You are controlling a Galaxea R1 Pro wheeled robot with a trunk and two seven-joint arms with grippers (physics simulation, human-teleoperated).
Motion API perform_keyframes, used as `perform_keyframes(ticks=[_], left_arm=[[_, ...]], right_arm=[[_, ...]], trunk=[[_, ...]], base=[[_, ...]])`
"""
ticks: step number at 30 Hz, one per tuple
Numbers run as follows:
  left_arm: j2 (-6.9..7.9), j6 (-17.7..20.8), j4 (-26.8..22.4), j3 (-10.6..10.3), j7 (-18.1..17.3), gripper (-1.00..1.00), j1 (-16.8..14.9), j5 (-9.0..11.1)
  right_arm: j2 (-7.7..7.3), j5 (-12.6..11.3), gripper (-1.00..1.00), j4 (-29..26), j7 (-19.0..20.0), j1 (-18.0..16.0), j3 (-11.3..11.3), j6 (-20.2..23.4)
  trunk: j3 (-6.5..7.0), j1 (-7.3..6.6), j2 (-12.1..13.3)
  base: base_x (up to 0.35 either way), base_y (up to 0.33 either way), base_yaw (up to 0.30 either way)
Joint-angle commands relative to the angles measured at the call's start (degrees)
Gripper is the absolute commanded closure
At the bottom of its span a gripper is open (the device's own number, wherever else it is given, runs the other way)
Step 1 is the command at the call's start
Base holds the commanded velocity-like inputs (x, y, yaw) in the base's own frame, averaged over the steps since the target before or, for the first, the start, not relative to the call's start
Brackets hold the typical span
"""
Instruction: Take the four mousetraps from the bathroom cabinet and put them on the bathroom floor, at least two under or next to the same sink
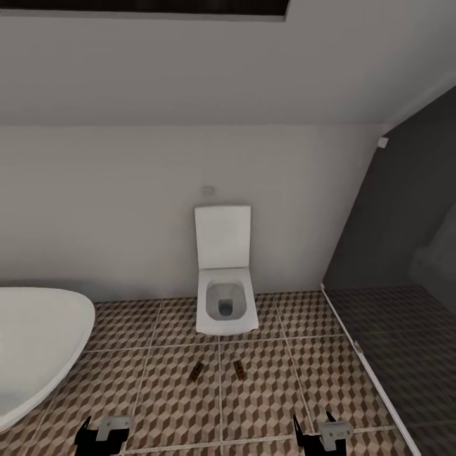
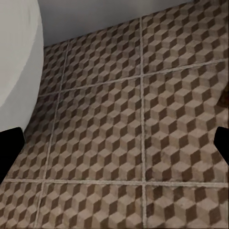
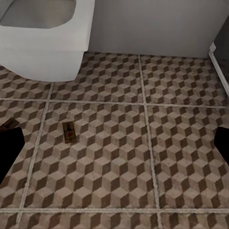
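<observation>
The left hand (image 1: 101, 436) hangs low over the brown, beige and white cube-patterned tiled bathroom floor (image 1: 164, 386), its dark fingers spread wide and holding nothing. The right hand (image 1: 318, 433) hovers over the same floor, fingers likewise wide apart and empty. Ahead, between the two hands, two small flat brown wooden mousetraps lie on the tiles: one (image 1: 196, 372) left of a grout line, the other (image 1: 239, 369) just right of it, near each other but apart. Beyond them a white square wall-mounted toilet (image 1: 225, 297) stands with its lid raised. A white rounded bathtub (image 1: 31, 345) sits at the left, near the left hand.
</observation>
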Motion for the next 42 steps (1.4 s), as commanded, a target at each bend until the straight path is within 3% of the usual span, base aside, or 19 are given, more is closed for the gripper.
perform_keyframes(ticks=[1,8,17,25,42], left_arm=[[0.08,0.0,-0.1,-0.5,-0.3,-1.00,-0.1,0.1],[0.32,0.5,0.0,-0.5,-2.8,-1.00,-0.1,0.2],[0.42,0.7,-0.3,-0.5,-3.1,-1.00,-0.1,0.2],[1.25,0.7,-3.5,-0.5,-3.0,-1.00,-0.1,0.2],[6.44,0.4,-9.4,-0.5,-3.0,-1.00,-0.1,0.2]], right_arm=[[0.01,-0.5,-1.00,0.0,-0.1,0.0,0.5,-0.2],[0.04,-0.5,-1.00,0.0,-0.2,0.0,0.5,-0.2],[0.05,-0.5,-1.00,0.0,-0.3,0.0,0.5,0.0],[0.05,-0.5,-1.00,0.0,-0.3,0.0,0.5,0.0],[0.11,-0.5,-1.00,0.0,-0.3,0.0,0.6,0.0]], trunk=[[0.11,-0.21,0.4],[1.37,-1.75,3.2],[2.98,-3.73,6.8],[4.42,-5.48,10.0],[7.47,-9.22,16.8]], base=[[0.000,0.000,0.000],[0.000,0.000,0.000],[0.000,0.000,0.000],[0.000,0.000,0.000],[0.000,0.000,0.000]])
